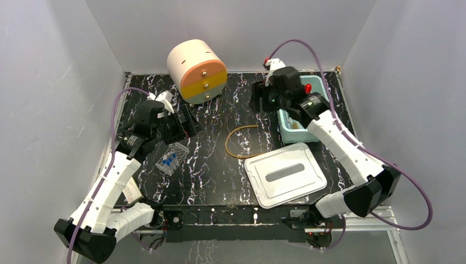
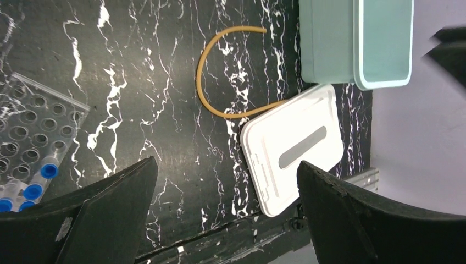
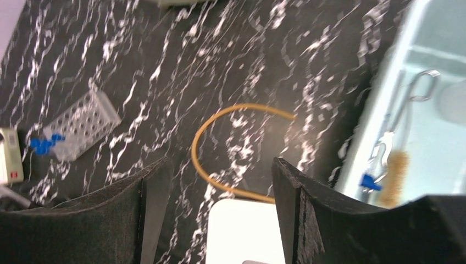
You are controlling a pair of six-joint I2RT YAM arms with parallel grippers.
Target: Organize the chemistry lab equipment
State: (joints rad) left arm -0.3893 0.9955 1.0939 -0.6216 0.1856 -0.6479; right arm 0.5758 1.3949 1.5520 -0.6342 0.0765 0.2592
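The tan tubing loop point(image 1: 236, 144) lies mid-table, one end touching the white lid point(image 1: 286, 173). The clear tube rack point(image 1: 173, 157) lies tilted at the left with several blue-capped test tubes point(image 1: 166, 163). My left gripper point(image 1: 186, 125) hovers just behind the rack, open and holding nothing point(image 2: 228, 176). My right gripper point(image 1: 261, 102) hangs open above the table left of the teal bin point(image 1: 286, 129), the tubing point(image 3: 220, 143) below its fingers. Inside the bin lie metal forceps point(image 3: 406, 104), the brown brush point(image 3: 397, 176), a blue-capped tube point(image 3: 369, 181) and the squeeze bottle's red nozzle point(image 1: 308, 88).
The cream, orange and yellow drum drawer unit point(image 1: 197, 70) stands at the back centre. The bin's white lid lies flat near the front right. A small cream box point(image 1: 132, 192) sits at the left front edge. Grey walls close in on both sides.
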